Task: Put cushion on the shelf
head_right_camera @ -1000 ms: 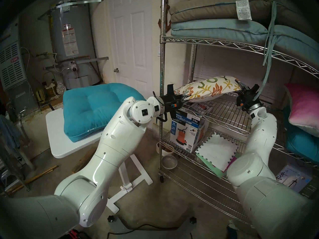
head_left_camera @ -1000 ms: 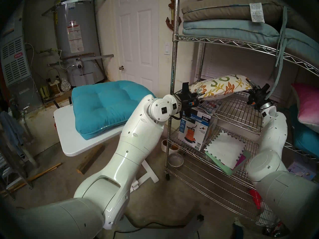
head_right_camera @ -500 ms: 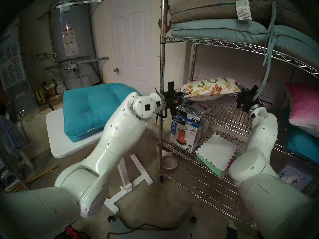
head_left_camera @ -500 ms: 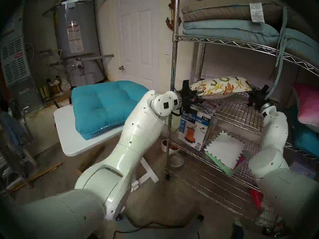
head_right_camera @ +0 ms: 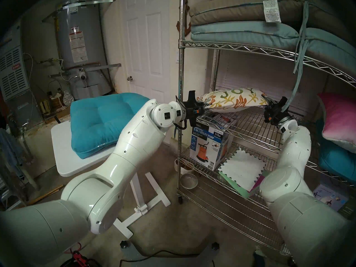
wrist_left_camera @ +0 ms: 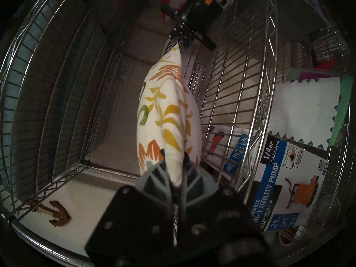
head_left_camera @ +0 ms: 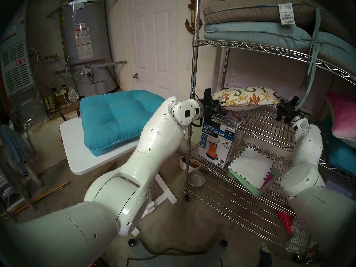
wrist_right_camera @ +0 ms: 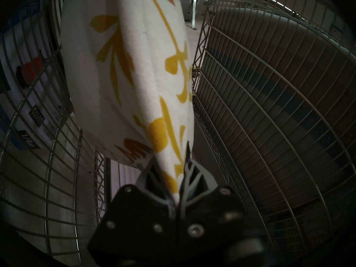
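Observation:
The cream cushion [head_left_camera: 244, 97] with green "JOY" lettering and orange and yellow leaves lies stretched across the middle tier of the chrome wire shelf [head_left_camera: 256, 124]. It also shows in the other head view [head_right_camera: 231, 101]. My left gripper [head_left_camera: 221, 106] is shut on its left corner, seen close in the left wrist view [wrist_left_camera: 174, 164]. My right gripper [head_left_camera: 280, 101] is shut on its right corner, seen in the right wrist view [wrist_right_camera: 173, 176]. The cushion [wrist_left_camera: 169, 114] sits just above or on the wire grid; whether it rests on the grid is hard to tell.
A teal tufted seat cushion [head_left_camera: 113, 118] lies on a small white table [head_left_camera: 77, 154] at the left. Folded seat pads [head_left_camera: 250, 20] fill the upper tier. A utility pump box [head_left_camera: 215, 145] and papers sit on the lower tier. A pink pillow [head_left_camera: 342, 116] is at the right.
Both arms have carried the cushion further back into the middle tier and lowered it to lie flatter. Both grippers still hold its corners.

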Robot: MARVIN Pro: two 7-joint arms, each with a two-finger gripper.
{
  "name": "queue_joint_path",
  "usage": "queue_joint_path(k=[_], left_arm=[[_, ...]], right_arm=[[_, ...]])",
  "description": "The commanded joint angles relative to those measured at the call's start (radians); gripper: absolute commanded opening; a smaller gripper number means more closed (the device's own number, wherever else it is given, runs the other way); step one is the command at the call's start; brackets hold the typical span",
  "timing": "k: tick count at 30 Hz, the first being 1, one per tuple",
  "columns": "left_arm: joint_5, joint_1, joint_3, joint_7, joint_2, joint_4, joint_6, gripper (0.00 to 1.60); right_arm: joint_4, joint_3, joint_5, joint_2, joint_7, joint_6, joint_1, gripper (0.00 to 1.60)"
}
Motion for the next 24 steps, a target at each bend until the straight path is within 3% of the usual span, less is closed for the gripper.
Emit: queue_joint_path(k=[1,5,7,8,17,18,24], left_arm=[[0.022,-0.062,-0.03,0.015,0.049,0.056,0.007,0.0],[0.028,-0.083,-0.025,0.021,0.047,0.089,0.0,0.0],[0.031,-0.092,-0.023,0.024,0.048,0.104,-0.002,0.0],[0.033,-0.097,-0.022,0.026,0.048,0.112,-0.004,0.0],[0.047,-0.141,-0.016,0.04,0.062,0.181,-0.022,0.0],[0.05,-0.147,-0.015,0.042,0.064,0.191,-0.025,0.0],[0.058,-0.166,-0.011,0.051,0.076,0.228,-0.04,0.0]], right_arm=[[-0.023,0.047,0.01,0.111,-0.009,0.022,0.036,0.0],[-0.023,0.057,0.004,0.104,-0.004,0.024,0.037,0.0],[-0.012,0.055,0.002,0.129,-0.002,0.02,0.035,0.0],[-0.021,0.063,0.0,0.105,-0.002,0.024,0.037,0.0],[-0.001,0.067,-0.009,0.148,0.006,0.016,0.036,0.0],[-0.009,0.075,-0.011,0.127,0.006,0.019,0.037,0.0],[-0.005,0.079,-0.016,0.136,0.008,0.016,0.03,0.0]])
